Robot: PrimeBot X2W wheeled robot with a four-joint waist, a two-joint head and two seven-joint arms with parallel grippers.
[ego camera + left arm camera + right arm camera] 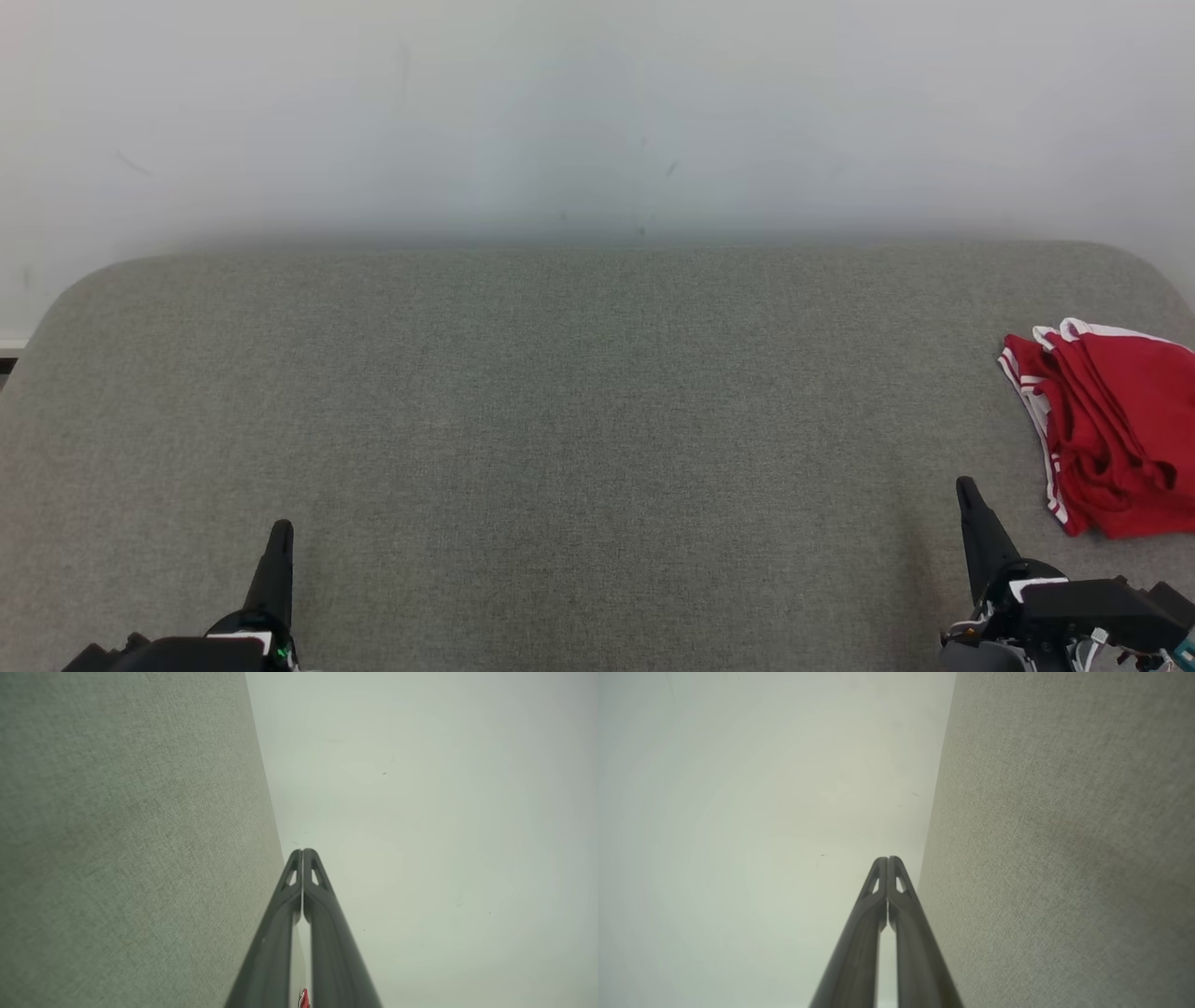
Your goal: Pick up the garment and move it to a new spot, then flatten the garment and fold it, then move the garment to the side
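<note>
While the red garment (1106, 434) with white trim lies folded at three o'clock on the grey fabric surface (597, 420), the left gripper (280, 530) sits at seven o'clock and the right gripper (965, 485) at five o'clock, near the garment but apart from it. Both pairs of fingers are pressed tightly together, holding nothing.

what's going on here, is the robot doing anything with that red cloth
Nothing is being handled at this moment. The red garment with white trim lies folded near the right edge of the grey padded surface. The left gripper and the right gripper are both shut, empty and clear of the garment; the right one is the nearer of the two.
</note>
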